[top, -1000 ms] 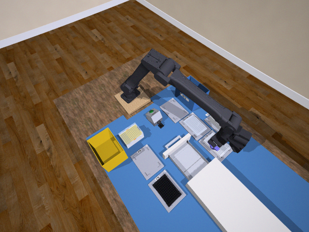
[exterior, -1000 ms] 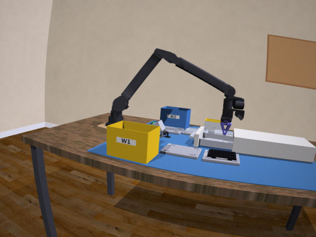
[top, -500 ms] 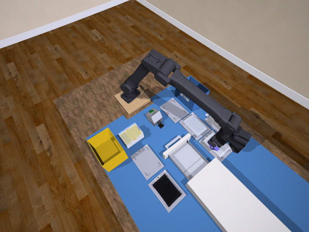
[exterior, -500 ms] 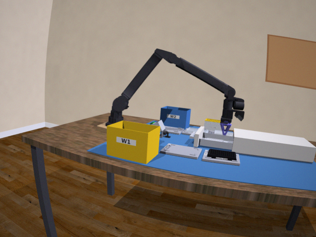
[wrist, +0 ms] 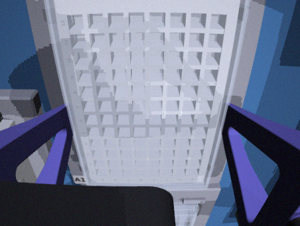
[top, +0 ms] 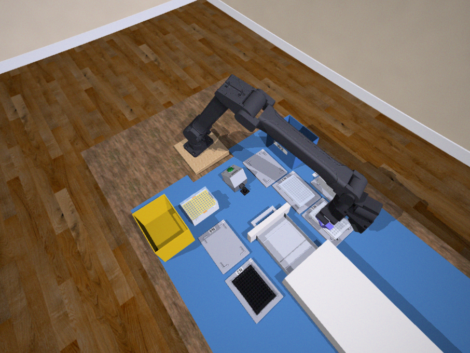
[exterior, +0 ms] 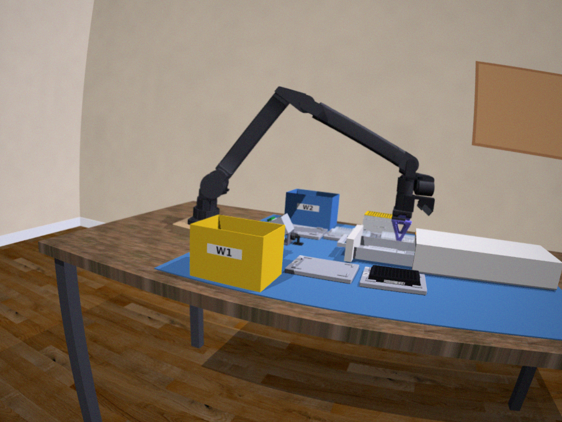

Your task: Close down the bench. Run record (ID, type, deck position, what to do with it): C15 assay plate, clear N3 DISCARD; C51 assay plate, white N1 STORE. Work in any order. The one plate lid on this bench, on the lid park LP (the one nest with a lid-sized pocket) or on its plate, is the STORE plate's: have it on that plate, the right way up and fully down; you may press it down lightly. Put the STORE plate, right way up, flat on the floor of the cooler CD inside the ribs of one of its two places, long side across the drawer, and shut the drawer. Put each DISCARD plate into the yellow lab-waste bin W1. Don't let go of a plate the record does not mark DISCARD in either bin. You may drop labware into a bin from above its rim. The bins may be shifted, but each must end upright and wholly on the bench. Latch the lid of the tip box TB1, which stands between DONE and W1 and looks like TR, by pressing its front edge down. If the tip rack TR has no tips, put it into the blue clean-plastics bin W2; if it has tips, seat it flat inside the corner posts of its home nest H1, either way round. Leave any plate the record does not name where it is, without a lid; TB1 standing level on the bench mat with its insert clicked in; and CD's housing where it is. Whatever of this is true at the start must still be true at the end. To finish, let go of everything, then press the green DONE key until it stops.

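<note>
A lab bench: well plates (top: 253,287), tip box (top: 198,205), labelled waste bins (exterior: 233,251).
</note>
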Tool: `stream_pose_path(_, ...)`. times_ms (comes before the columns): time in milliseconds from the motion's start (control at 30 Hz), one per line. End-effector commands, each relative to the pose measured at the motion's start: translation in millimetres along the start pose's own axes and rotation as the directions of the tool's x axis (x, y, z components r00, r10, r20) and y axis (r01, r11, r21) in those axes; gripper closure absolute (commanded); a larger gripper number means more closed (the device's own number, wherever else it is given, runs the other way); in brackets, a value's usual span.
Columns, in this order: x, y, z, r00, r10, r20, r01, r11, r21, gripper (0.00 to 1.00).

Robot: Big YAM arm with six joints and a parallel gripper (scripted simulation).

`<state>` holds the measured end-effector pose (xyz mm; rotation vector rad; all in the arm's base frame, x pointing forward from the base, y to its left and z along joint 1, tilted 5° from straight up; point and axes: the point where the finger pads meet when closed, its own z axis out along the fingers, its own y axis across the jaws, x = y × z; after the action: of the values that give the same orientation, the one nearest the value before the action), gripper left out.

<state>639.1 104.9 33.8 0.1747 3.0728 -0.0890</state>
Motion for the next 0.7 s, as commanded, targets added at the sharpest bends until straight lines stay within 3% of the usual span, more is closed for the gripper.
stream_pose_path(0,-12.7,-5.6,-3.0,1.0,0.008,0.022,-0.008,1.0,-0.008,1.0)
stream_pose_path(667,-14.7,-5.2,-4.8,1.0,0.008,0.026,-0.008,1.0,-0.009,1.0)
